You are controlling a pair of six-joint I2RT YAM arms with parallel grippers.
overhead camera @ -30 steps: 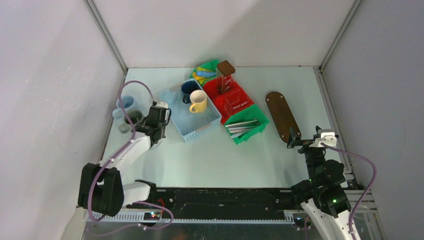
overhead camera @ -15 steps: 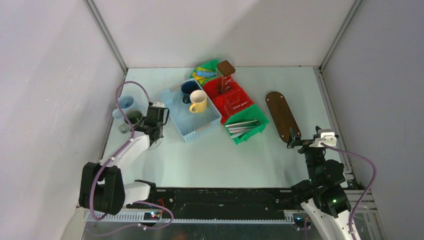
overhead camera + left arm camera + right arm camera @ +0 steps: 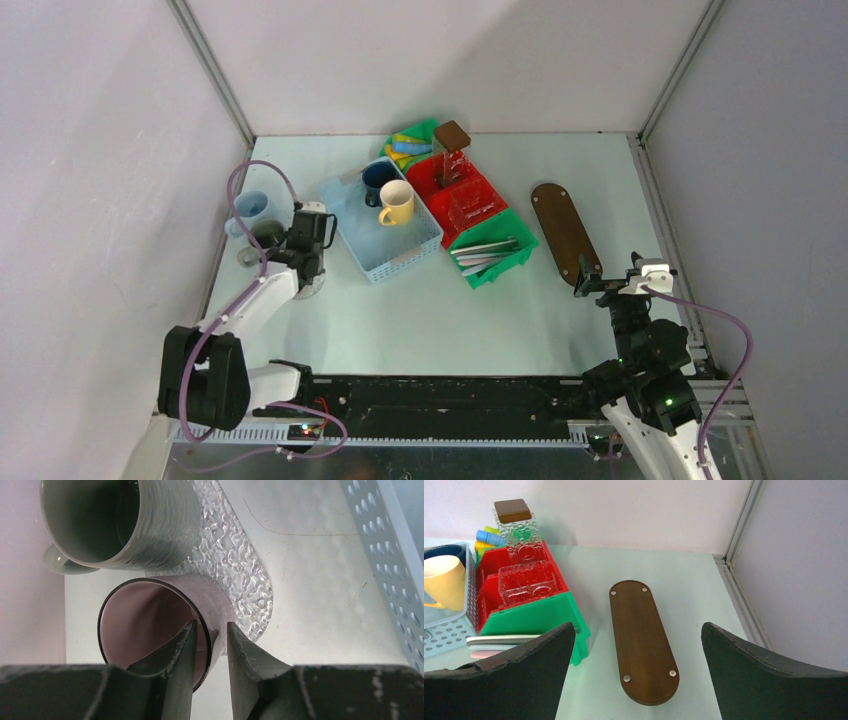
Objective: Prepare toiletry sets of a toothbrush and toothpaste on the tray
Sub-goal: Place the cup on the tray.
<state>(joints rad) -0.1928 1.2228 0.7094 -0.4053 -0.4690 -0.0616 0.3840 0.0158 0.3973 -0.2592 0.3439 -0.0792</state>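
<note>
I see the left gripper (image 3: 211,623) straddling the rim of the pink mug (image 3: 145,625), one finger inside and one outside the wall. The jaws stand narrowly apart, and I cannot tell whether they press on the wall or clear it. The pink mug stands on a clear patterned oval dish (image 3: 240,570), just beside the grey mug (image 3: 100,515), at the left side of the table (image 3: 450,310). The pale blue mug (image 3: 250,206) stands just behind them. The cream mug (image 3: 397,203) and the dark blue mug (image 3: 378,178) sit in the blue basket (image 3: 385,245). The toothbrushes (image 3: 485,250) lie in the green bin (image 3: 520,243). The right gripper (image 3: 636,625) is spread wide and grasps nothing. It hovers at the near end of the brown tray (image 3: 644,650), which is well apart from the mugs.
</note>
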